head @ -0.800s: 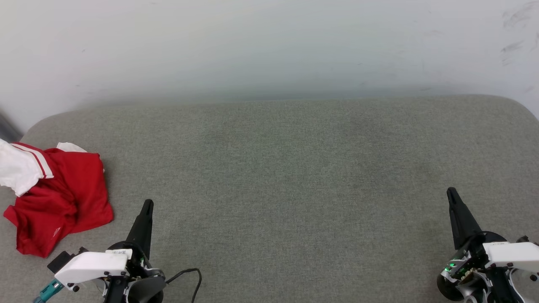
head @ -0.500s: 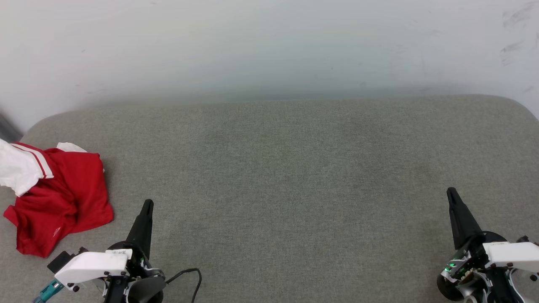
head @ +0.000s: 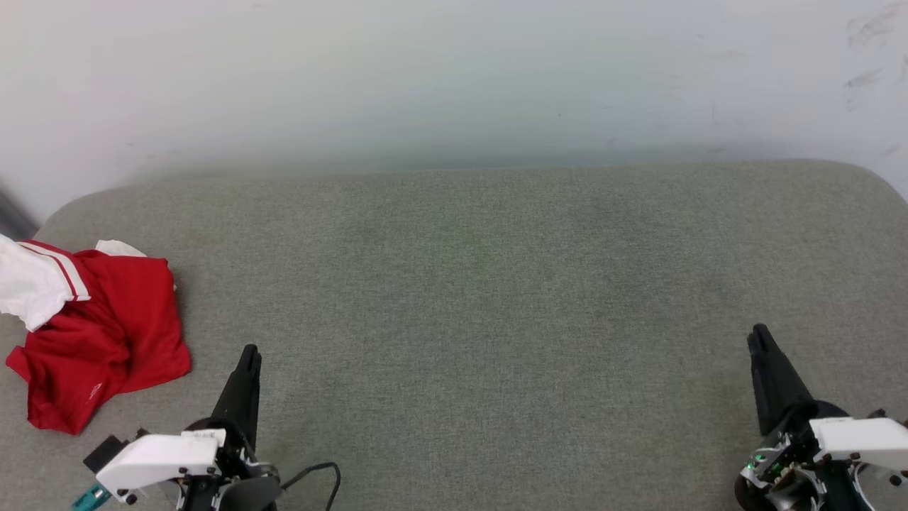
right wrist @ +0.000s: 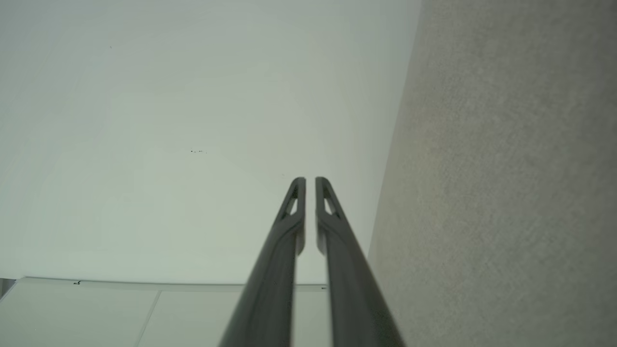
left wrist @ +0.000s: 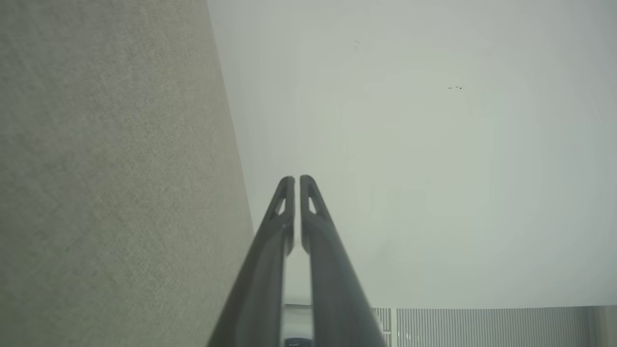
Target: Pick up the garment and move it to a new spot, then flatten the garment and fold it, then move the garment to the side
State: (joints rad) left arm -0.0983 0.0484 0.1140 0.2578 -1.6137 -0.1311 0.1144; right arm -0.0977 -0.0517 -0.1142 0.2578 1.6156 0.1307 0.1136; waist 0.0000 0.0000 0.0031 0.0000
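Observation:
The garment, red with a white sleeve and red-striped trim, lies crumpled at the left end of the grey fabric surface. My left gripper hovers to the right of it, apart from the cloth, fingers together and nothing between them. In the left wrist view the left gripper shows its two fingers nearly touching. My right gripper hangs over the surface's right end, far from the garment, also shut and holding nothing. The right gripper in its wrist view has only a thin slit between the fingers.
A pale wall rises behind the grey surface, whose back corners are rounded. A black cable loops by my left wrist. The broad middle of the surface lies between my two grippers.
Both grippers have drawn back a little toward the bottom of the head view. The garment has not moved.

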